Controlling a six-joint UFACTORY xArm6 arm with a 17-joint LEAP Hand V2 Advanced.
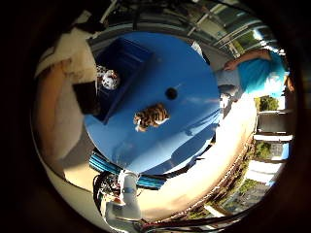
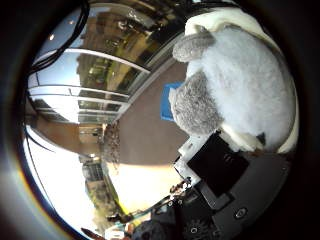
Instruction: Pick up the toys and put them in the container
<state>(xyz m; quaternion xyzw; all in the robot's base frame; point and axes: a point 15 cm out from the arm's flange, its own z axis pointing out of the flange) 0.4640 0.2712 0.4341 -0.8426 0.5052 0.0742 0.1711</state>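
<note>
Plush toy: a grey and white stuffed animal (image 2: 240,85) with fuzzy grey limbs filled much of the thumb-side view, close against the palm; the hand (image 2: 220,175) was clamped on it
Tiger toy: a striped orange plush (image 1: 151,116) lay on the round blue worktop (image 1: 189,63)
Container: a blue bin (image 1: 124,63) stood on the worktop beside the tiger, holding a white spotted toy (image 1: 110,79)

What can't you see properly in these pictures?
- Spotted toy in the blue container, little finger side view: partly hidden by the held plush toy, too small to tell what it is.
- Grey and white plush toy, thumb side view: so close to the palm that its edges are cut off; its whole shape is unclear.
- Dark round spot on the blue table, near the tiger toy: too small to identify.
</note>
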